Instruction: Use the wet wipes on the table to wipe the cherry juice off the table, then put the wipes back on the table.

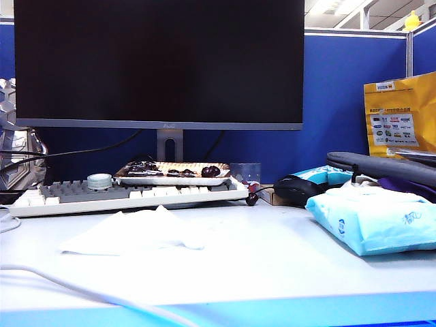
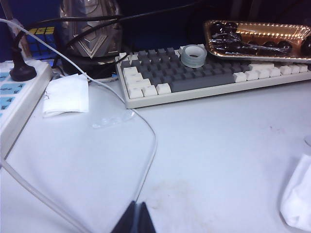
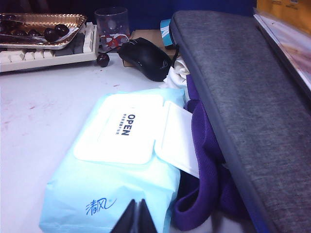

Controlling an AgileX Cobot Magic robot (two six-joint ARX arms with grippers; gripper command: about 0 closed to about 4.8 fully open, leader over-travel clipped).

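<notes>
I can see only the dark tips of my two grippers, and neither shows in the outside camera. My left gripper [image 2: 135, 218] peeks in at the edge of its own camera, its two tips pressed together with nothing between them. My right gripper [image 3: 136, 217] is clenched the same way and holds nothing.

Nearest to the outside camera is the bright blue front edge of the table [image 1: 225, 308]. A white cable [image 1: 82, 291] runs along the table just behind that edge. The wet wipes [image 1: 133, 231] lie a bit farther back, a soft white crumpled sheet flat on the table, in front of the keyboard [image 1: 129, 194]. My left camera cuts the sheet off, so only a white corner shows at the side, apart from my left tips. My right tips hang over the light blue pack [image 3: 114, 170], which lies with its flap open.

There is bare table between the sheet and the pack. Faint reddish specks [image 3: 30, 106] dot the table near the pack, too small to tell what they are.

Farther back, a tray [image 1: 174, 174] of dark cherries rests on the keyboard, and one cherry [image 1: 252, 199] sits at the keyboard's end. Behind all of it stands the dark monitor [image 1: 160, 61].
</notes>
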